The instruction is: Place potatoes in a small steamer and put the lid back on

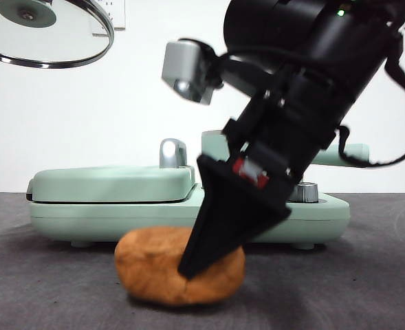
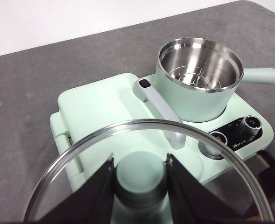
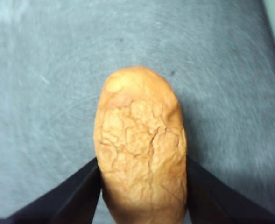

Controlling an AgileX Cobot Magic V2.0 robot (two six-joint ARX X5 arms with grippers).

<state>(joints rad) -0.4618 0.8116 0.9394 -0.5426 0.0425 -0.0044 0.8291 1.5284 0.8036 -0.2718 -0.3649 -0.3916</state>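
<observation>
Down on the grey counter [image 1: 37, 289], before a white wall, the right hand [image 3: 142, 186] grasps the potato [image 1: 168, 275]; upper left, the left hand [image 2: 139, 179] clenches the lid [image 1: 58, 58]; the griddle [image 1: 113, 199] sits behind.

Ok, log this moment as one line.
left pincer: holds lid aloft by knob | right pincer: jaws around potato on table | steamer: open, empty
</observation>
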